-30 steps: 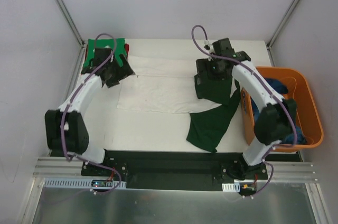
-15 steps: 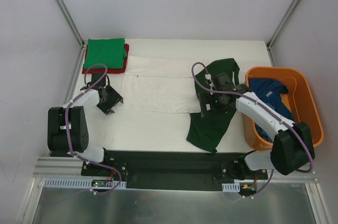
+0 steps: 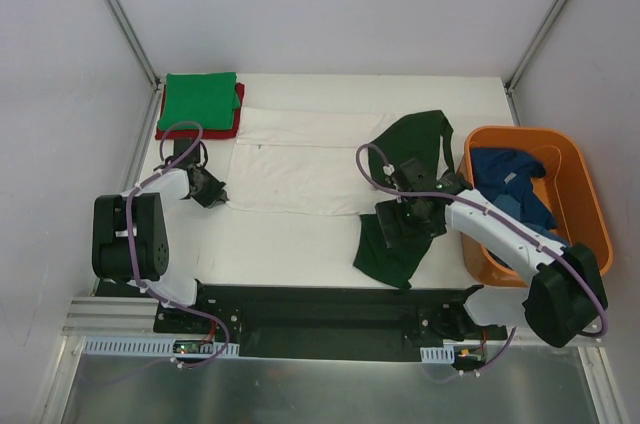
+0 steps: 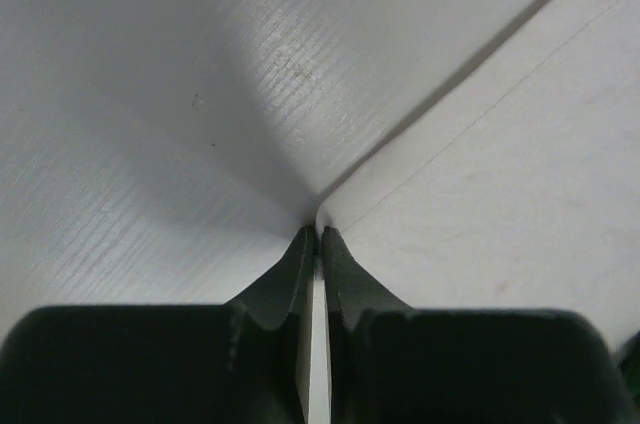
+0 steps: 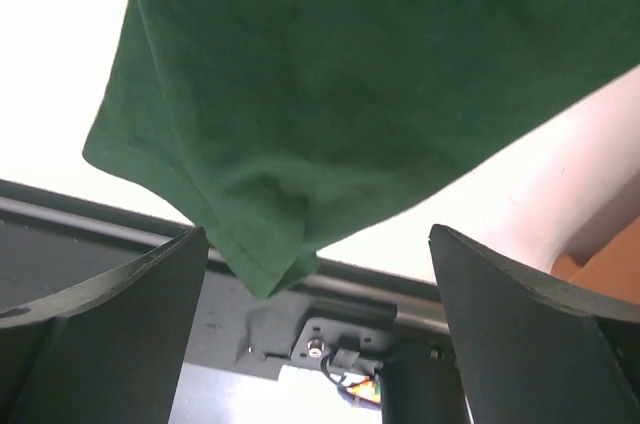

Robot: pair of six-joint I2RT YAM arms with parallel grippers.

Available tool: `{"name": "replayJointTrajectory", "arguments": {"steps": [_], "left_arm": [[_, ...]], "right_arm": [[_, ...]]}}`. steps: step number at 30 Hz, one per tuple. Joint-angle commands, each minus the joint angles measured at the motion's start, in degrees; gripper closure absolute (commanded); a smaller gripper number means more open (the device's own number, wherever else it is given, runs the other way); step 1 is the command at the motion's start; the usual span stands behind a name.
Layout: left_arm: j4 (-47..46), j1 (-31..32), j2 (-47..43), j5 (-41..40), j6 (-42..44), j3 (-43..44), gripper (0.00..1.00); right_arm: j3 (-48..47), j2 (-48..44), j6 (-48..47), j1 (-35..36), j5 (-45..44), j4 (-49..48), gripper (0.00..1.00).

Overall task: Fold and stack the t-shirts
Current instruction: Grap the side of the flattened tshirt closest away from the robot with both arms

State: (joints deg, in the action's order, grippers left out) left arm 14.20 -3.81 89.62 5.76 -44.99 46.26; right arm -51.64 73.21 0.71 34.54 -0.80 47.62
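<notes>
A white t-shirt (image 3: 300,164) with dark green sleeves lies spread flat across the table. My left gripper (image 3: 218,194) sits at its near left corner. In the left wrist view its jaws (image 4: 318,232) are shut with the white cloth edge (image 4: 480,174) pinched at their tips. My right gripper (image 3: 398,229) hangs open over the near green sleeve (image 3: 385,256). That sleeve (image 5: 350,94) fills the right wrist view above the wide-apart jaws (image 5: 318,234), and nothing is held. The far green sleeve (image 3: 415,139) lies bunched by the tub.
A folded bright green t-shirt (image 3: 198,101) lies on a red one (image 3: 238,116) at the far left corner. An orange tub (image 3: 590,214) at the right holds a blue t-shirt (image 3: 510,184). The black base rail (image 3: 320,309) runs along the near edge.
The left arm drew back from the folded stack to the white shirt's near left corner and shut on it. The right arm moved nearer, from the far sleeve to the near sleeve.
</notes>
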Motion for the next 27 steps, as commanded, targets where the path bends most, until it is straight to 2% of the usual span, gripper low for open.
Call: {"name": "replayJointTrajectory", "arguments": {"steps": [1, 5, 9, 11, 15, 17, 22, 25, 26, 27], "left_arm": [[1.8, -0.1, -2.3, -1.1, 0.6, -2.1, 1.0], [1.8, 0.0, -2.7, -0.8, 1.0, -1.5, 1.0], [2.0, -0.1, -3.7, -2.0, 1.6, -0.7, 1.0], [2.3, -0.3, -3.9, -2.1, 2.0, -0.6, 1.0], [2.4, -0.4, -4.1, -1.6, 2.0, -0.4, 1.0], [2.5, -0.4, -4.4, -1.6, 2.0, -0.5, 1.0], [2.6, -0.3, -4.8, -1.5, 2.0, -0.6, 1.0], [2.6, -0.4, -5.3, -1.2, 2.2, -0.6, 1.0], [2.6, -0.4, -6.0, -1.2, 2.2, -0.6, 1.0], [2.8, -0.4, -6.5, -1.1, 2.3, -1.1, 1.0]], "right_arm": [[1.4, -3.5, 2.6, 2.0, -1.4, 4.9, 0.03], [4.3, -2.1, 3.8, 8.8, -1.0, 4.9, 0.01], [6.0, 2.3, 6.5, 15.8, -1.2, 2.6, 0.14], [6.3, 4.6, 7.1, 18.7, -2.0, 1.3, 0.15], [6.3, 8.3, 8.0, 19.5, -3.5, -2.3, 0.27], [5.9, 10.4, 8.3, 19.6, -4.9, -3.2, 0.3], [7.1, 13.6, 9.6, 19.4, -3.9, -5.6, 0.49], [7.1, 14.7, 10.4, 19.6, -4.1, -4.0, 0.67], [6.8, 13.6, 11.4, 19.7, -4.6, -1.8, 0.82], [6.6, 12.6, 11.7, 19.8, -4.3, -0.5, 0.84]]}}
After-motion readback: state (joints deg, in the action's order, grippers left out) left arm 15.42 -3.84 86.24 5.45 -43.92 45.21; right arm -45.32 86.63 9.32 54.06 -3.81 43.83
